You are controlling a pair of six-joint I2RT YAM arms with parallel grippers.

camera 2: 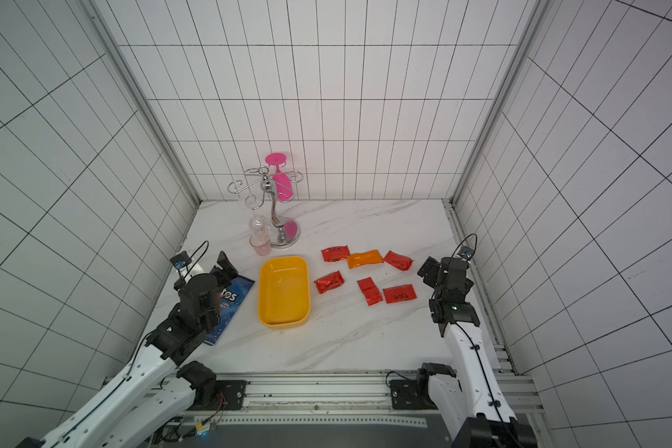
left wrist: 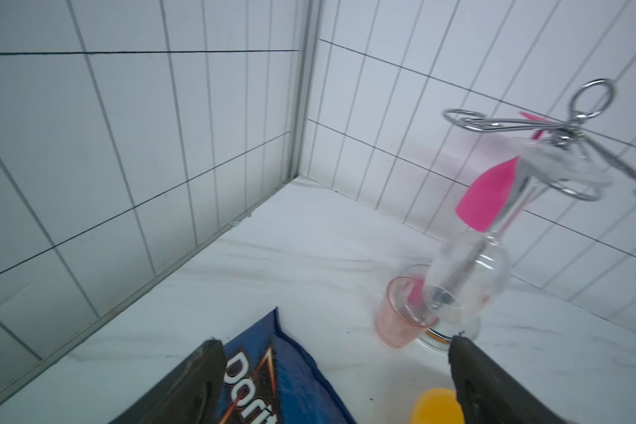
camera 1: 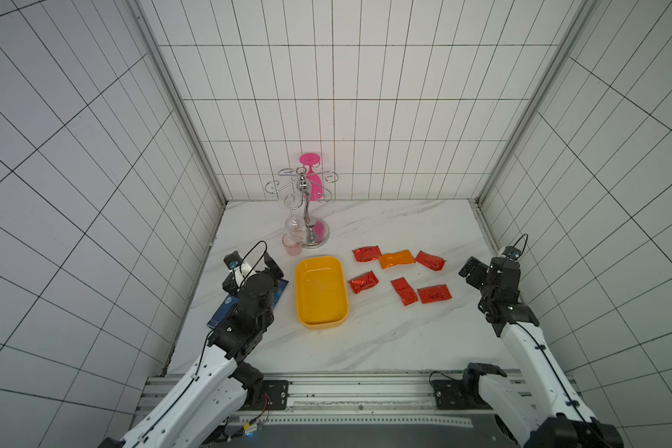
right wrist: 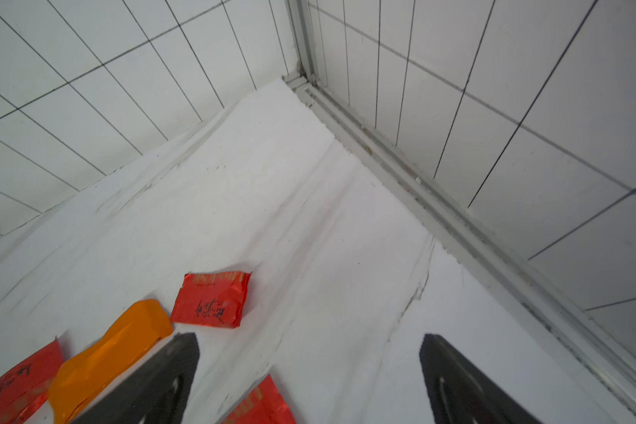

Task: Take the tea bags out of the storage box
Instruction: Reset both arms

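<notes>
The yellow plastic storage box [camera 1: 321, 294] sits empty, red and orange foil tea bags [camera 1: 396, 259] lying at its three o'clock. Left gripper [left wrist: 335, 343] and right gripper [right wrist: 309, 337] gape wide, holding nothing; the job is still to be done

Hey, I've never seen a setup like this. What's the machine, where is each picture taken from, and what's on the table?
It is a robot with a left arm and a right arm, each ending in a pair of jaws. Two pictures come from two cameras overhead, side by side, so they look nearly alike. The other two come from a small camera on each wrist, looking out past the jaws. On the marble table lies an empty yellow box, with five red tea bags and an orange one spread beside it, all outside. A blue chip bag lies beneath the left arm; at the back stands a metal glass rack with a pink cup by its foot. Both pairs of jaws are open and hold nothing.
</notes>
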